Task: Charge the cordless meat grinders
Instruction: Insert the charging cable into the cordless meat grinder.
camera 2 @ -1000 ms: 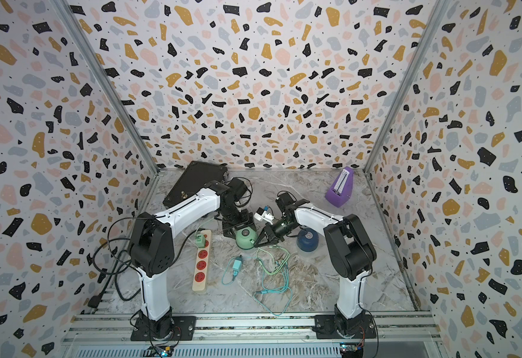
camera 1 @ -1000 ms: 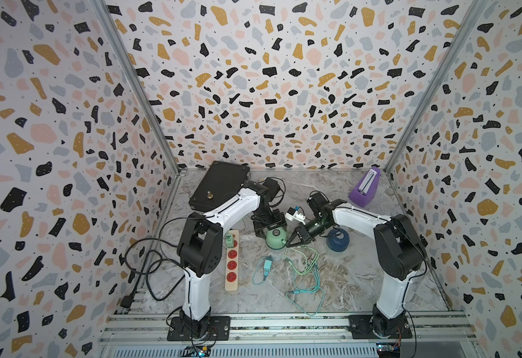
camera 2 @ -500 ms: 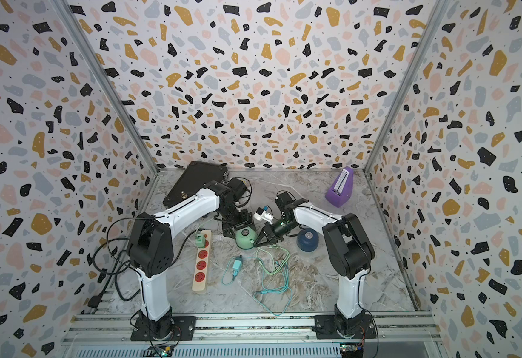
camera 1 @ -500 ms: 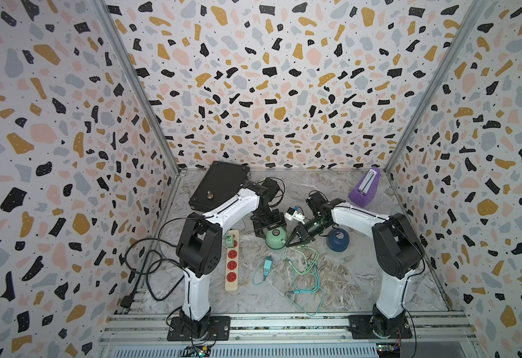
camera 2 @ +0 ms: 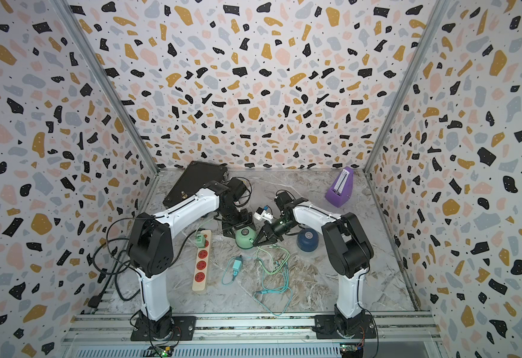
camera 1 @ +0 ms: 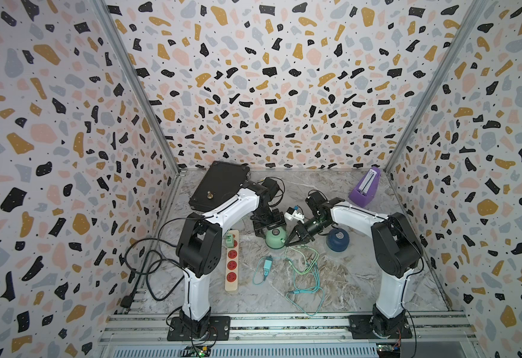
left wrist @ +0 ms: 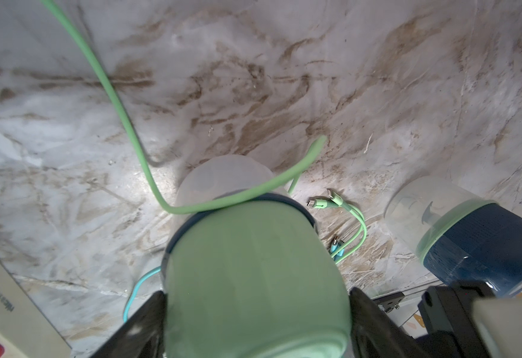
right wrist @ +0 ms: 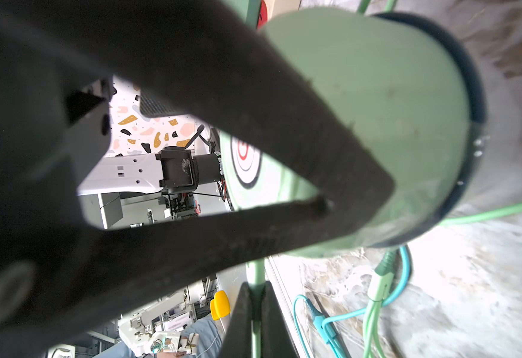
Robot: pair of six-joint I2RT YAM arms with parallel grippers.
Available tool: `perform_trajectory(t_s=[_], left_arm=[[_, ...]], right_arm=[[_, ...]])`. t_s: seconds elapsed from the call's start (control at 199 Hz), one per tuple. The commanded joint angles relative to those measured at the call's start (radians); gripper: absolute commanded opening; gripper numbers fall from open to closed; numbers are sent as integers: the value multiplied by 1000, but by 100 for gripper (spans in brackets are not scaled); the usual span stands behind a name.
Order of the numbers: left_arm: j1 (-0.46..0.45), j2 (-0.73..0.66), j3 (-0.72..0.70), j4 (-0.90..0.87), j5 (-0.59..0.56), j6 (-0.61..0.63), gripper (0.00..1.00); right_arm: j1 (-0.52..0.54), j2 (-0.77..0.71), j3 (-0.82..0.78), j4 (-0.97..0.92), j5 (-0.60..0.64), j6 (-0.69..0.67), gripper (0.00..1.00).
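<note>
The mint green meat grinder (camera 1: 275, 237) (camera 2: 245, 236) stands mid-table, and my left gripper (camera 1: 268, 228) (left wrist: 256, 310) is shut on it, one jaw pressed against each side of the dome (left wrist: 253, 272). The navy blue meat grinder (camera 1: 337, 239) (camera 2: 307, 238) (left wrist: 483, 248) stands free to its right. My right gripper (camera 1: 292, 243) (camera 2: 259, 242) (right wrist: 255, 310) is shut on a thin green cable (right wrist: 256, 272), its tip right beside the mint grinder (right wrist: 377, 108). That green cable (left wrist: 120, 105) loops over the mint grinder's clear base.
A power strip (camera 1: 232, 263) lies left of the grinders with a green plug adapter (camera 1: 229, 240) in its far socket. A teal adapter (camera 1: 266, 265) and tangled cables (camera 1: 303, 269) lie in front. A black case (camera 1: 219, 186) and a purple metronome (camera 1: 365, 187) stand at the back.
My right gripper has edged slightly toward the mint green grinder with the cable. The left arm has stayed still.
</note>
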Motion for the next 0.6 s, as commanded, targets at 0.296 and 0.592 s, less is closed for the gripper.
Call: perform_trajectory(t_s=[0.296, 0.592], left_arm=[[-28, 22, -42, -90, -81, -6, 70], [-29, 19, -68, -56, -47, -16, 67]], right_arm=[[-10, 8, 22, 186, 111, 138, 0], [-13, -11, -42, 336, 148, 262, 0]])
